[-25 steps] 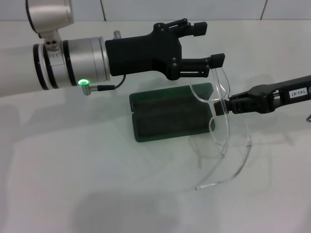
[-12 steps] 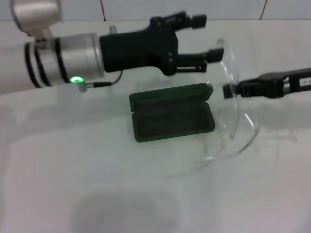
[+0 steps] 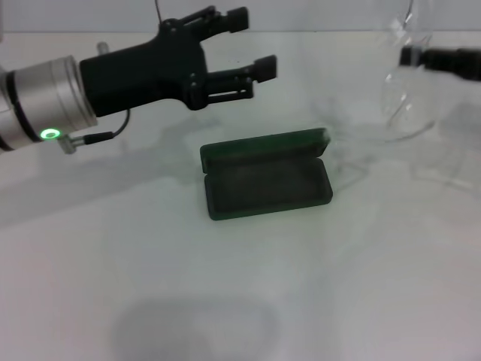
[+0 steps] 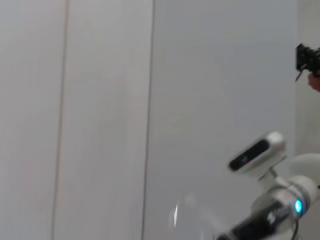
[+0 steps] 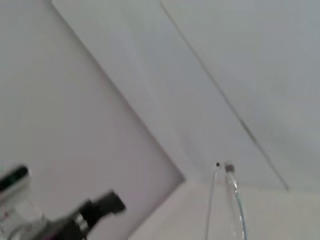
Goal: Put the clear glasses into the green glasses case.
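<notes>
Dark green rectangular hinged glasses case (image 3: 266, 178) lying open near the middle of the white counter (image 3: 225, 301), lid tipped back toward the tiled wall, dark lining bare, nothing inside. Fully transparent plastic wraparound glasses (image 3: 406, 98) lifted off the counter, up at the far right, well apart from the case, hanging lens-down from the black right hand (image 3: 409, 54). Right hand closed on the upper edge of the glasses, fingertips fully in view inside the frame's edge. Left hand (image 3: 244, 43) black, on a silver wrist with a green light, hovering above and behind the case, toward its left end, fingers spread apart, gripping nothing. Nothing between case and glasses except bare counter. Right wrist view: thin clear edge of the glasses (image 5: 234, 200) against the white wall.
</notes>
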Controlling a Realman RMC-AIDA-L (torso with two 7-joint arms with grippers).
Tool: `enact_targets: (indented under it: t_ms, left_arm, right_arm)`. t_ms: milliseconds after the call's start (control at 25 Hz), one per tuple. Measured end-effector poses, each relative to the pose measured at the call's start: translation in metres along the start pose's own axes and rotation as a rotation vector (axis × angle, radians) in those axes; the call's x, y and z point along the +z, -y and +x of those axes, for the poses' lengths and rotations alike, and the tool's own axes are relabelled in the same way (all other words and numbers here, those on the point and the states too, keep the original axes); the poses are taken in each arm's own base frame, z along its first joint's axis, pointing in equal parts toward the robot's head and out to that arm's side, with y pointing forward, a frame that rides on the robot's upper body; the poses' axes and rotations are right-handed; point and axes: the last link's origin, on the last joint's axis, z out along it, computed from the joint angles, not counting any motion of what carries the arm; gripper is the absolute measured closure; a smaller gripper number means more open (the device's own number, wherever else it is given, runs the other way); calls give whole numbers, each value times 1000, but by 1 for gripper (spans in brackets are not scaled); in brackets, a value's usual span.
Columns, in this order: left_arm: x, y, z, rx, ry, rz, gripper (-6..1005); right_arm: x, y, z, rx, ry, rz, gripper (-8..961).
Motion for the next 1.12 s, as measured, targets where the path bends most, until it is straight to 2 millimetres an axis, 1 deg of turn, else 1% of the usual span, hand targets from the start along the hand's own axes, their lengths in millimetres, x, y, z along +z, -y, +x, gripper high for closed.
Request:
enact_targets:
  t_ms: [200,280,400,520,640,760,880,960,1120]
  left_arm:
    - [-7,5,-6,-24,46,6,122]
    - [-5,3,-10,-20,85,-14,122]
    - [7,-3,-18,-13,150,-68,122]
    - [23,-9,-21,-12,191,-127,122]
    - [43,-17,-22,-4,232,-204,122]
    - [56,-25,-24,-8,257,-269,122]
    - [64,-29,-24,-20,267,-306,123]
    - [66,-30,-23,-29,268,-314,123]
    - [66,-31,-23,-42,259,-311,123]
  right_arm:
    - [-15,-7,-18,-88,203,-20,830]
    - [-17,-10,-19,-117,287,-27,828]
    - [-16,-13,-18,-136,359,-34,825]
    - [-7,-14,-15,-128,363,-44,821]
    - [6,-14,-13,-108,365,-50,818]
    - [23,-13,-9,-102,335,-43,815]
    - [36,-12,-6,-96,292,-44,812]
    - [45,-11,-3,-98,261,-42,810]
    - [55,-13,5,-109,211,-51,806]
